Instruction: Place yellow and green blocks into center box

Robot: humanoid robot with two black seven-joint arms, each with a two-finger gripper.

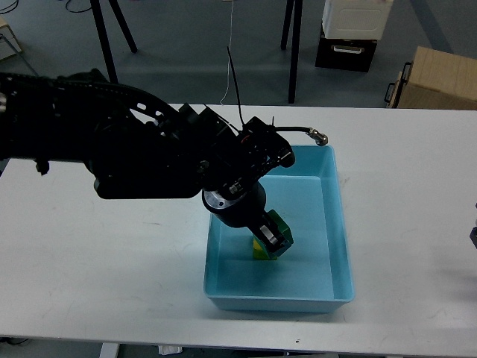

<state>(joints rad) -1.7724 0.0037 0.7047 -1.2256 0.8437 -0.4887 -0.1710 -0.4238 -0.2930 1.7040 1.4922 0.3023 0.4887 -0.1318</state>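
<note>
My left gripper (274, 237) is shut on the green block (281, 230) and holds it above the light blue box (337, 224), over the yellow block (261, 250). The yellow block lies on the box floor and is mostly hidden behind the gripper and green block. My left arm stretches across the table from the left and covers the box's left wall. Only a dark sliver of my right arm (473, 237) shows at the right edge; its gripper is out of view.
The white table (112, 253) carries the box at its center. A cable with a metal connector (319, 137) loops off my left arm over the box's far rim. Beyond the table are a cardboard box (440, 78), a black-and-white case (350, 33) and stand legs.
</note>
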